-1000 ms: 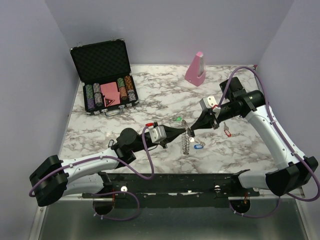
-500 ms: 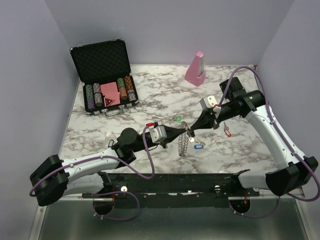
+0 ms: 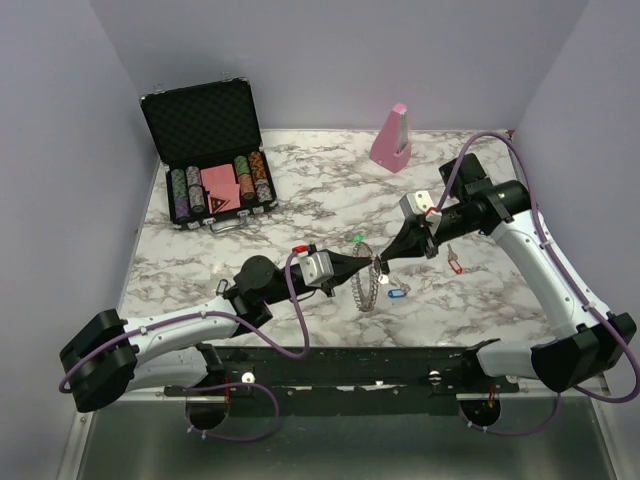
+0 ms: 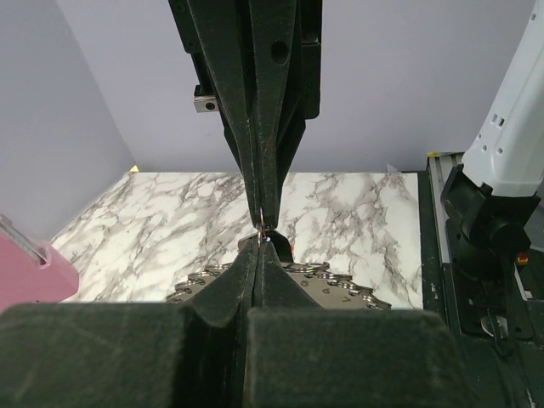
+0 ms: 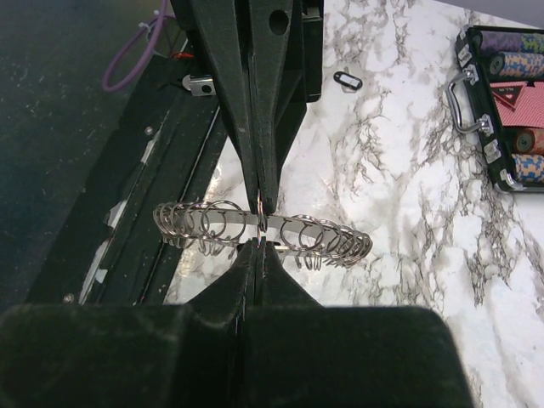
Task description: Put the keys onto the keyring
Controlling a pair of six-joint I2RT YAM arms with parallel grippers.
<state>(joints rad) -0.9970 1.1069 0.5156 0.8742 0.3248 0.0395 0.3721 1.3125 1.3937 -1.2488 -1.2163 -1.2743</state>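
Meeting nose to nose over the near middle of the marble table [image 3: 320,200] — left gripper [image 3: 371,264] reaching in from the left, right gripper [image 3: 384,261] from the right. Clenched tight, both of them, each pair of fingers pressed flat together with no gap showing in either wrist view. Pinched right at that meeting point: the keyring [image 3: 367,284], caught by its upper rim and hanging tilted toward the near edge, almost edge-on from above. Hard to say which claw bears the weight.

Seen from the right wrist as a long coil running left to right, with small loops bunched on either side of the pinch. Seen from the left wrist as a toothed grey rim peeking out from behind the dark fingers.

Scattered loose on the marble, well clear of any loop:
- a green-tagged key [image 3: 357,239] just beyond the ring
- a blue-tagged key [image 3: 394,294] just to its right
- a red-tagged key [image 3: 456,265] farther right, near the right arm
- a black-tagged key [image 5: 347,79] well apart on the left

Parked at the far left — an open poker-chip case [image 3: 205,120], chips in rows. Standing at the far edge, right of middle, a pink block [image 3: 392,135].
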